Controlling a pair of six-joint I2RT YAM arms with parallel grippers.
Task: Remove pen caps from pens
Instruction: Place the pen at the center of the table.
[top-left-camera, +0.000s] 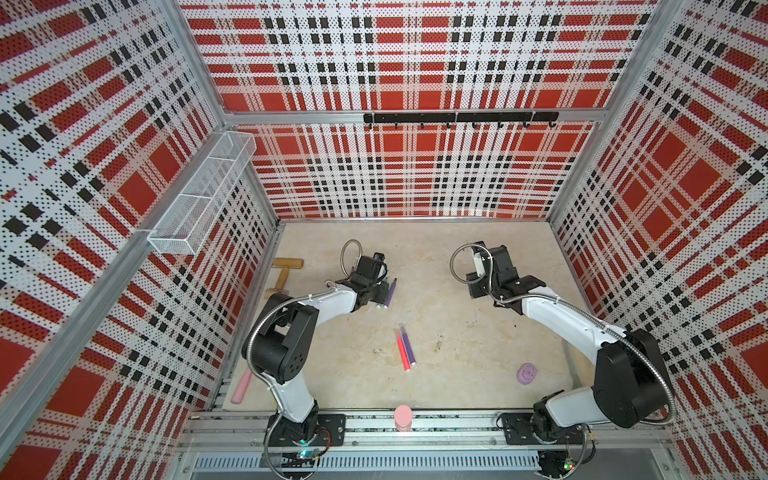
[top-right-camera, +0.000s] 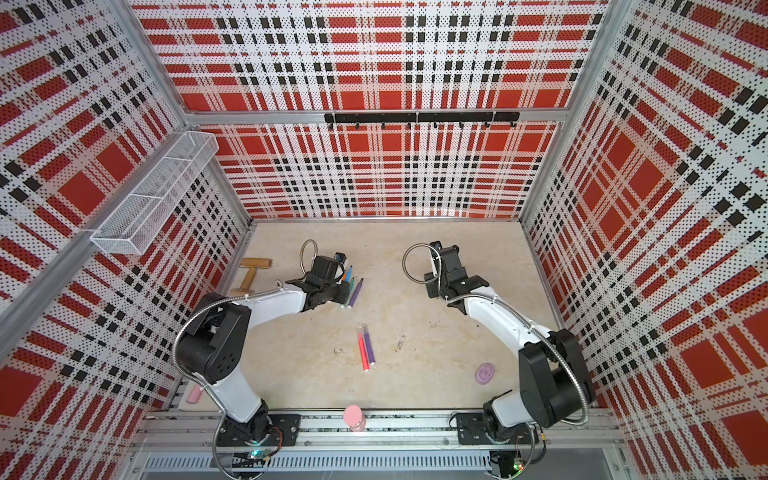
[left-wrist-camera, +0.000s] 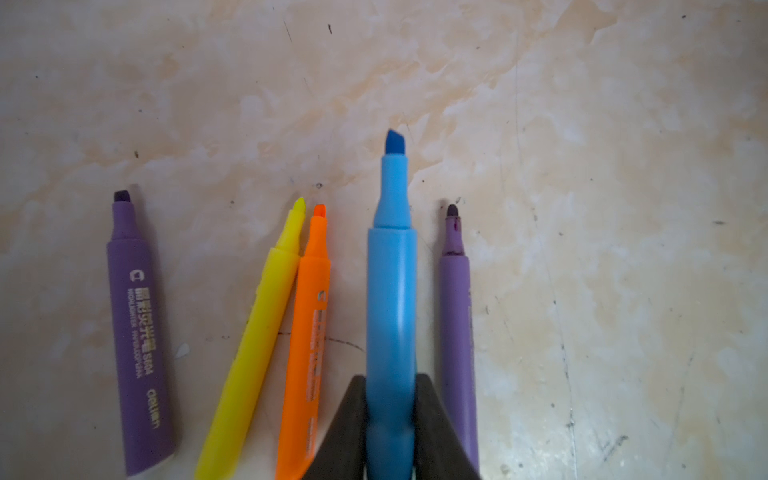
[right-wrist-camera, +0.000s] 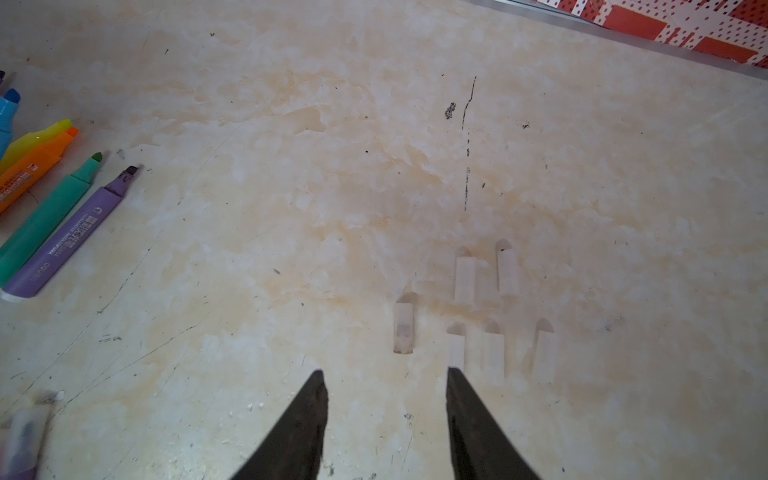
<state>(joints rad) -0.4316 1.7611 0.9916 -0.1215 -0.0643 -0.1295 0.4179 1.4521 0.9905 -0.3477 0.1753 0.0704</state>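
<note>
Left gripper (left-wrist-camera: 390, 377) clamps uncapped blue plastic felt marker (left-wrist-camera: 391, 291), just beside orange plastic marker (left-wrist-camera: 309, 332). Right gripper (right-wrist-camera: 385, 370) parted, empty. Capped pink-red pen (top-left-camera: 402, 351), purple pen (top-left-camera: 408, 347) well apart from orange plastic marker: likely light, stiff, slick; grip mid-barrel.

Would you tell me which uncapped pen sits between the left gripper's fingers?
The blue pen; the yellow pen, orange pen and purple pens lie loose beside it.

Uncapped pens (left-wrist-camera: 309, 311) lay side by side left of the bench's (top-left-camera: 478, 374) centre, pen caps (right-wrist-camera: 464, 279) right of it, capped pens (top-left-camera: 402, 351) nearer the front edge.
</note>
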